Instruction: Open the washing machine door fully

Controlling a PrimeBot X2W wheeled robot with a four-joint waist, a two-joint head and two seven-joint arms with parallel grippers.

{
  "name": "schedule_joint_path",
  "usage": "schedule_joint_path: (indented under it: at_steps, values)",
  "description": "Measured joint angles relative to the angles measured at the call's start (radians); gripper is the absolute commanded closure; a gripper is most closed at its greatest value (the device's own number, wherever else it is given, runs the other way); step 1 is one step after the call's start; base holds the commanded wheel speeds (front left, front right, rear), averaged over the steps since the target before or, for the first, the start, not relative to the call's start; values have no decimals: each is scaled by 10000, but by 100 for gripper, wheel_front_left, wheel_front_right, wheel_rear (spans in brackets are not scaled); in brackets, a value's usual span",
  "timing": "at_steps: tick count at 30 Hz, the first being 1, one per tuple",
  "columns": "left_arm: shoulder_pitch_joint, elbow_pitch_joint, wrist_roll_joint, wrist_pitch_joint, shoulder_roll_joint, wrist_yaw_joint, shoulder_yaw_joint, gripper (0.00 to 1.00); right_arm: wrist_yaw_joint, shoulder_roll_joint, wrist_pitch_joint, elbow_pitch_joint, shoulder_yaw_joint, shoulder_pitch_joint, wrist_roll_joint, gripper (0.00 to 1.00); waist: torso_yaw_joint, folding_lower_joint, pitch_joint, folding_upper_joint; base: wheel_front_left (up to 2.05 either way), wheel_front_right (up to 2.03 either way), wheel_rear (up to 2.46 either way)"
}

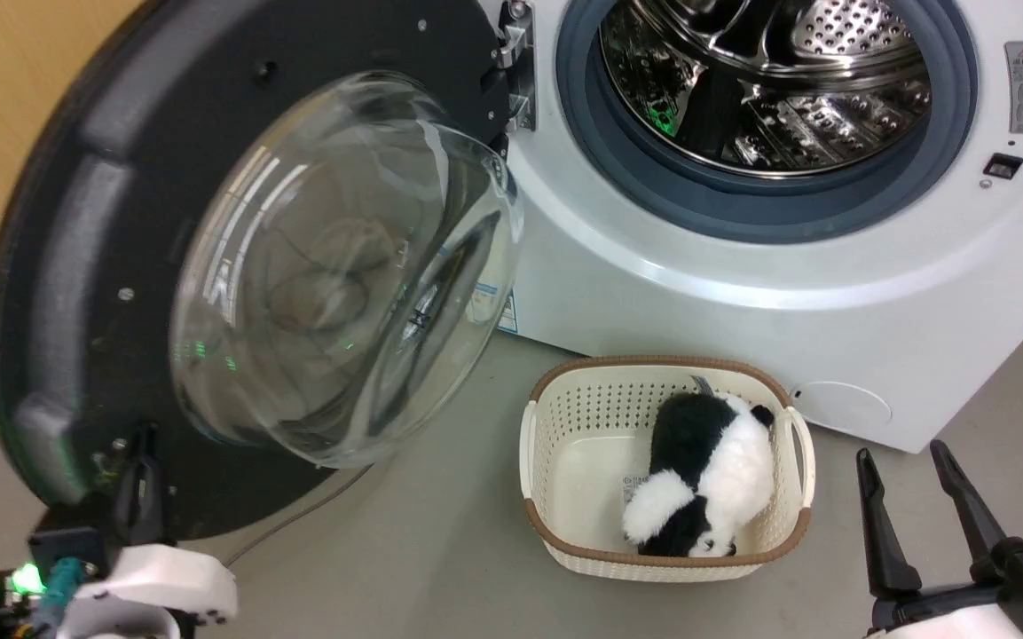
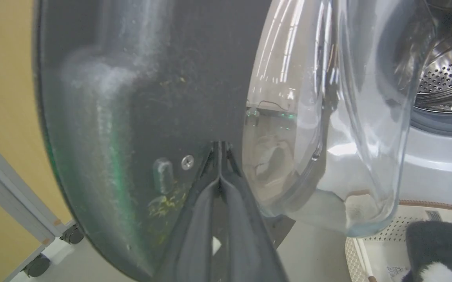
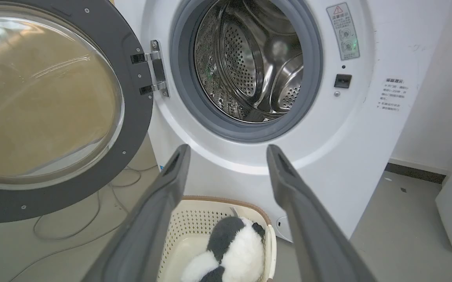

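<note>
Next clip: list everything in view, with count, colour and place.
washing machine: one, white, ahead
washing machine door: one, black with clear glass bowl, open to the left
drum: one, steel, inside the machine
rubber ring: one, grey, around the drum mouth
basket: one, cream with brown rim, on floor before the machine
toy panda: one, black and white, in the basket
cable: one, grey, on floor below the door
left gripper: one, dark, shut, tips at the door's inner face
right gripper: one, dark, open, right of the basket
</note>
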Motion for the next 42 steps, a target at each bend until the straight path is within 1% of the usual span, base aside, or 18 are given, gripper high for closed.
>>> schedule_joint_path:
  at_steps: [9, 10, 12, 14, 20, 23, 33, 39, 42]
  values:
    - [-1119, 1124, -184, 0, 268, -171, 1187, 100, 0, 0, 0, 4, -17, -254, -190, 0, -166, 0, 427, 0, 0, 0, 0]
    - [-1260, 1277, -209, 0, 286, -230, 1292, 100, 0, -2, 0, 4, -8, -314, -190, 0, -190, 0, 479, 0, 0, 0, 0]
    - [-1630, 1787, -318, -2, 420, -568, 1613, 100, 0, 0, 0, 13, 0, -411, -249, 0, -249, 0, 588, 0, 0, 0, 0]
    - [-2062, 2240, -368, 0, 558, -771, 1927, 100, 0, 0, 0, 15, 0, -485, -261, 0, -301, 1, 692, 0, 0, 0, 0]
    - [-2900, 3285, -313, -4, 639, -1104, 2629, 100, 0, 0, 0, 63, 17, -621, -267, 0, -510, 0, 923, 0, 0, 0, 0]
    - [-3221, 3689, -226, -2, 700, -1191, 2947, 100, 0, 0, 0, 63, -6, -718, -337, 0, -616, 1, 1022, 0, 0, 0, 0]
    - [-4090, 4970, 169, -2, 1030, -1469, 3647, 100, 0, 0, 0, 100, 23, -885, -368, 0, -929, 1, 1247, 0, 0, 0, 0]
    - [-4285, 5288, 364, -2, 1039, -1634, 3939, 100, 0, 0, 0, 148, 29, -886, -437, 0, -1009, 1, 1229, 0, 0, 0, 0]
    - [-4291, 5237, 527, -2, 997, -1745, 4017, 100, 0, 0, -2, 192, 21, -882, -424, 0, -1013, 0, 1099, 0, 0, 0, 0]
